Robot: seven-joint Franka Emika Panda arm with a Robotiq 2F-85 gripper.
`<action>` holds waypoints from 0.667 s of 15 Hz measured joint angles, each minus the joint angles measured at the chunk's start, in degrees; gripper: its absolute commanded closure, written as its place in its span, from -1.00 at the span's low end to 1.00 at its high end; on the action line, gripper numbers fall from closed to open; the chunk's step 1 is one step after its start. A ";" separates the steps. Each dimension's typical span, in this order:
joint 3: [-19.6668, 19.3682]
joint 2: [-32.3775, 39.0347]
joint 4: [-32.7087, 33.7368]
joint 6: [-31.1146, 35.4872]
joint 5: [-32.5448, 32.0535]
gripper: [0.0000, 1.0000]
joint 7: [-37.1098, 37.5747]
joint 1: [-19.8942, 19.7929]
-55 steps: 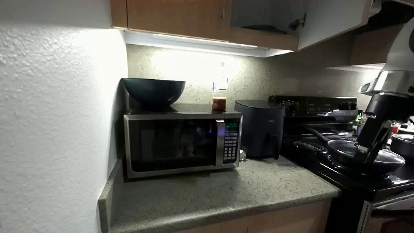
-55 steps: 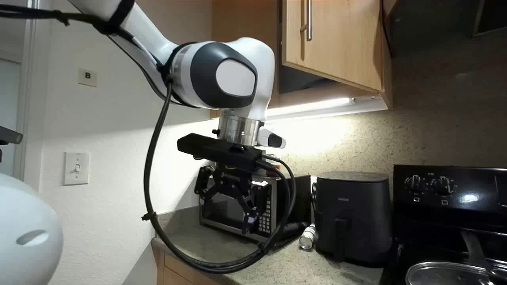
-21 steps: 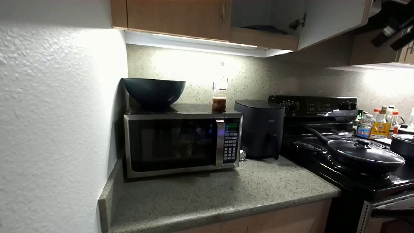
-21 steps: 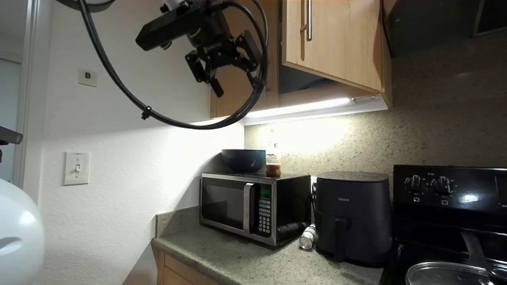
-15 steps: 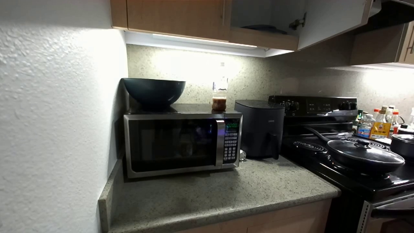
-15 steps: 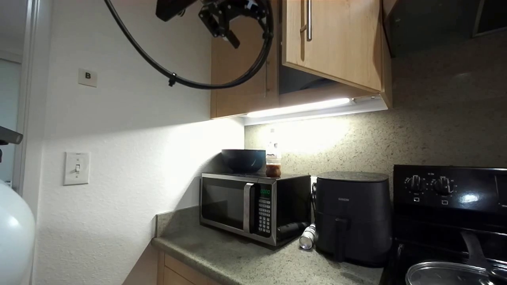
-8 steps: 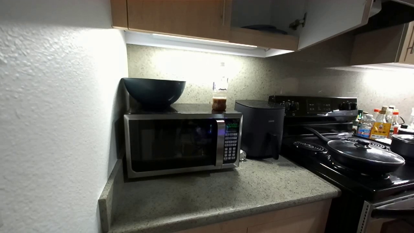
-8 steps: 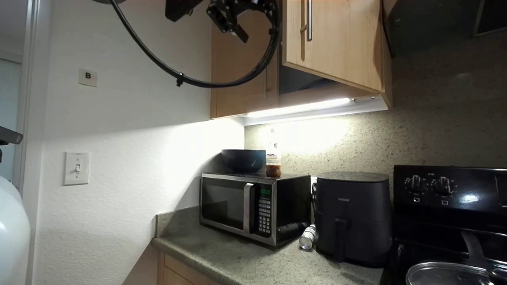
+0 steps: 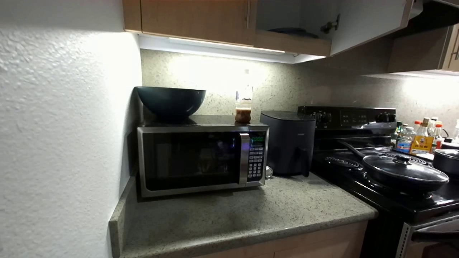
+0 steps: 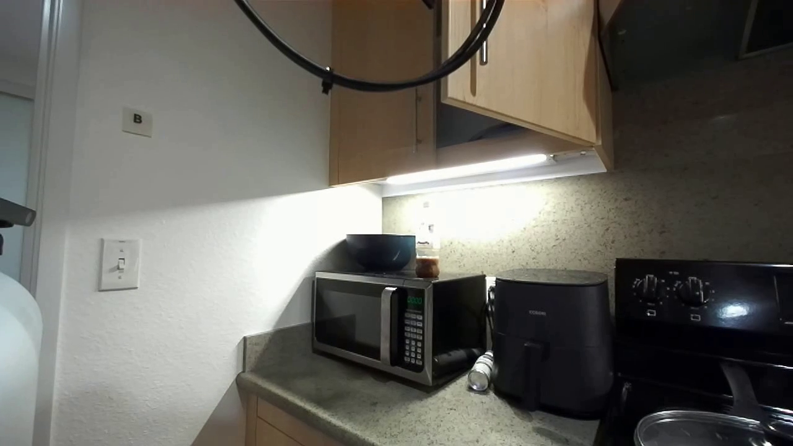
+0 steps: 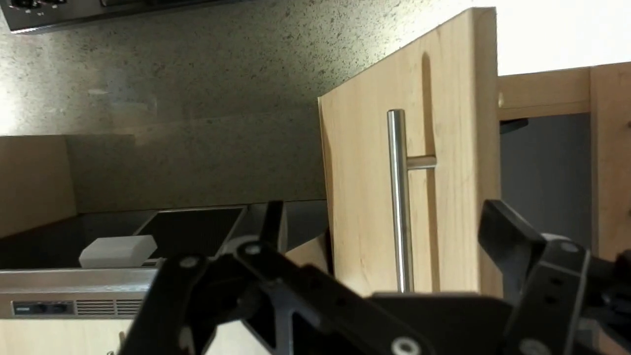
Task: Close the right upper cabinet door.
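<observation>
The right upper cabinet door (image 10: 533, 74) stands open at an angle, its light wooden face and silver bar handle (image 10: 484, 43) showing. In an exterior view its white inner side (image 9: 371, 21) and the dark cabinet opening show. In the wrist view the door (image 11: 360, 187) fills the middle, with its handle (image 11: 400, 197) pointing down between the fingers. My gripper (image 11: 388, 217) is open and empty, with the door seen between its spread fingers. I cannot tell whether it touches the door. In the exterior views the gripper is almost wholly above the picture; a black cable loop (image 10: 396, 83) hangs before the door.
The matching left door (image 10: 378, 130) is shut. Below are a microwave (image 10: 372, 322) with a bowl (image 10: 381, 251) and bottle (image 10: 427, 263) on top, a black air fryer (image 10: 551, 341) and a stove (image 9: 344, 186). A range hood (image 11: 74, 291) shows in the wrist view.
My arm has risen from low in front of the microwave to above the exterior pictures. In the last second the cable loop moved up and right. The door has not moved.
</observation>
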 measured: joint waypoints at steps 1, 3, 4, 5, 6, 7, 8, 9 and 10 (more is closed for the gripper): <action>0.10 0.08 0.00 0.01 0.00 -1.00 0.00 0.00; 0.03 0.07 0.00 -0.13 0.03 -1.00 0.00 0.16; 0.03 0.08 0.00 -0.16 0.03 -1.00 0.00 0.49; 0.18 0.12 0.00 -0.16 0.03 -1.00 0.00 0.62; 0.22 0.12 -0.01 -0.16 0.03 -1.00 0.01 0.61; 0.21 0.10 0.00 -0.16 0.03 -1.00 0.01 0.57; 0.16 0.09 0.00 -0.16 0.03 -1.00 0.01 0.57; 0.08 0.09 0.00 -0.16 0.03 -1.00 0.01 0.57; 0.08 0.09 0.00 -0.16 0.03 -1.00 0.01 0.57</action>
